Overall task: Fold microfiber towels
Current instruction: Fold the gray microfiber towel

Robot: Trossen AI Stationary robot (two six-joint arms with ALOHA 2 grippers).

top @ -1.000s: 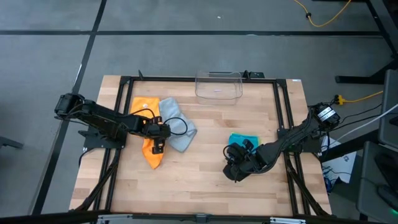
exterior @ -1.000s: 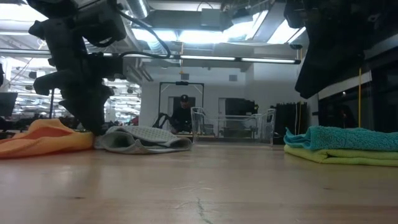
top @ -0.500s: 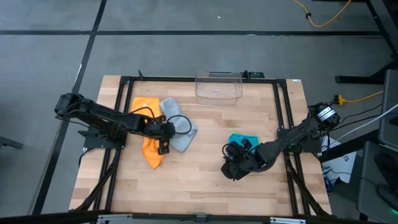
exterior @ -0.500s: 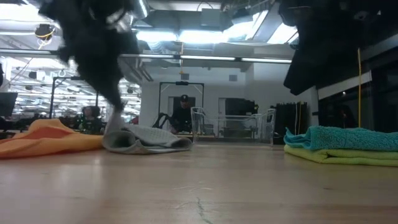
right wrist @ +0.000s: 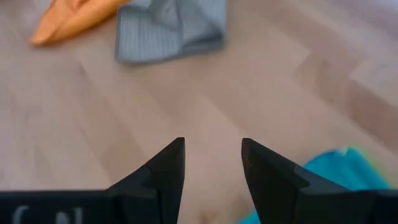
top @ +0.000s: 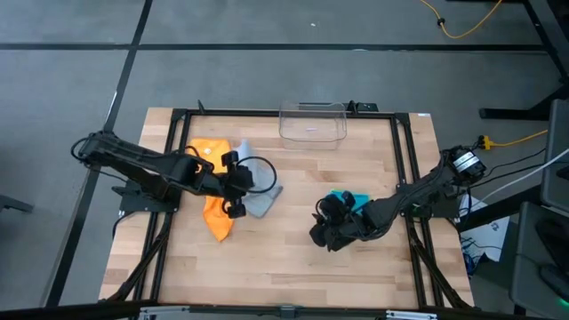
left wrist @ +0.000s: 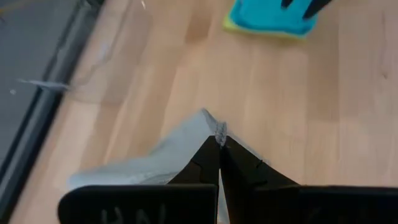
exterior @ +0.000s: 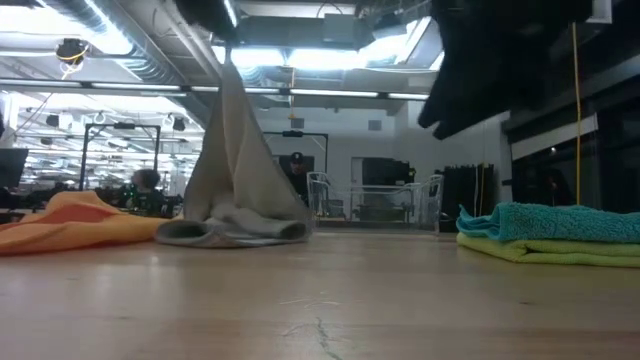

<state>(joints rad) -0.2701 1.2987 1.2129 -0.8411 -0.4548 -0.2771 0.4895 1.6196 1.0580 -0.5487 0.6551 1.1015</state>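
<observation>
Low view shows the grey towel [exterior: 232,170] hanging limp in a peak from the left gripper [left wrist: 219,142], its jaws pinching one edge; it's light, floppy stuff, best taken by a corner. Its lower part rests bunched on the worktop [top: 293,258] beside the orange towel [top: 213,191]. Right gripper [right wrist: 211,163] hovers, jaws spread.

grey towel [exterior: 232,170]: one corner lifted into a peak — the rest bunched on the tabletop
orange towel [top: 213,213]: crumpled just beside it
teal towel [exterior: 548,222]: folded, stacked on lime towel [exterior: 545,252]
</observation>
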